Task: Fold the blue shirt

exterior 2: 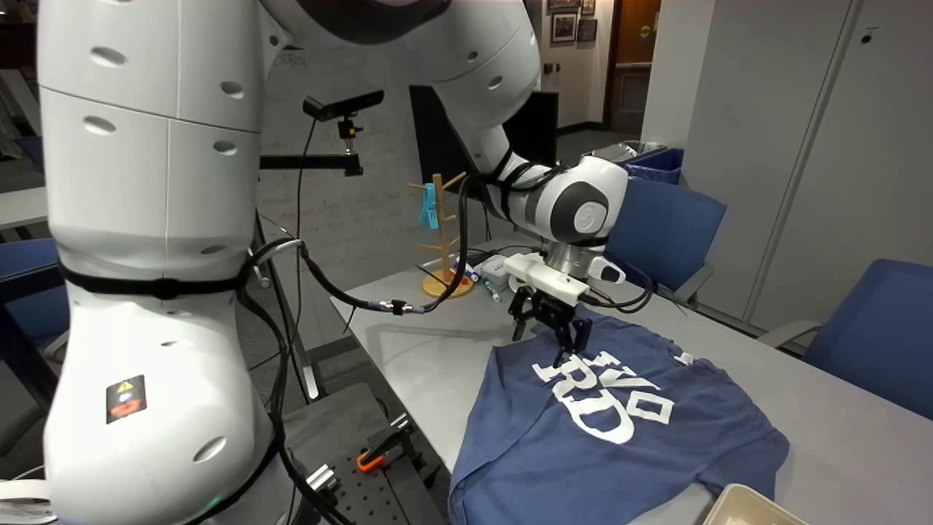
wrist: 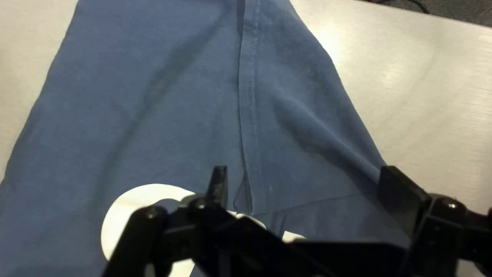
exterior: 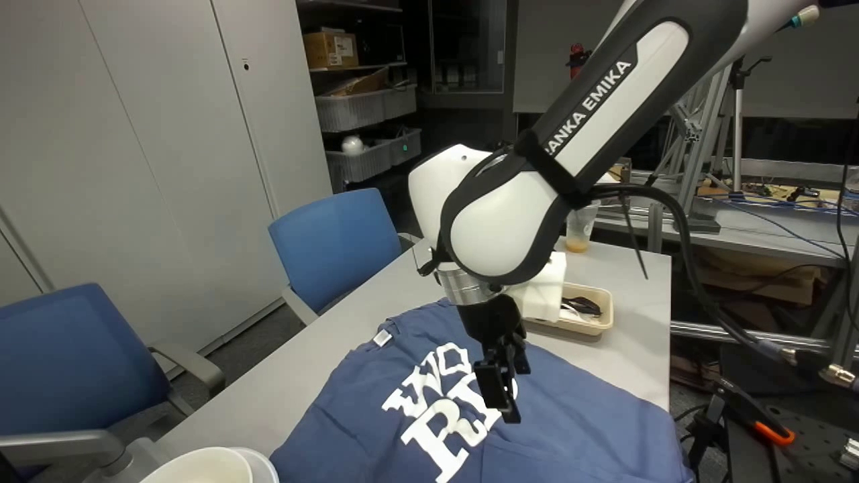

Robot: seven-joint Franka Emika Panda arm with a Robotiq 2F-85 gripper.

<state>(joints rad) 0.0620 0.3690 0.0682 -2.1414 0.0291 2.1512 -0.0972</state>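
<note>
The blue shirt (exterior 2: 627, 467) lies spread on the table, its white lettering facing up, and shows in both exterior views. Along its side nearest the robot base, a layer is folded over; in the wrist view a stitched hem (wrist: 251, 92) runs down the blue cloth to a corner between the fingers. My gripper (exterior 2: 541, 350) points down over the shirt's edge near the lettering, jaws wide apart. In the wrist view nothing is pinched between the fingertips (wrist: 220, 181); whether they touch the cloth I cannot tell. The gripper hides part of the lettering.
A beige tray (exterior: 600, 325) with dark items stands beside the shirt, and a white bowl (exterior: 201, 467) sits at the table's end. Near another edge are a wooden peg stand (exterior 2: 441, 240) and markers (exterior 2: 490, 290). A plastic cup (exterior: 580, 231) and blue chairs (exterior: 335, 238) are around.
</note>
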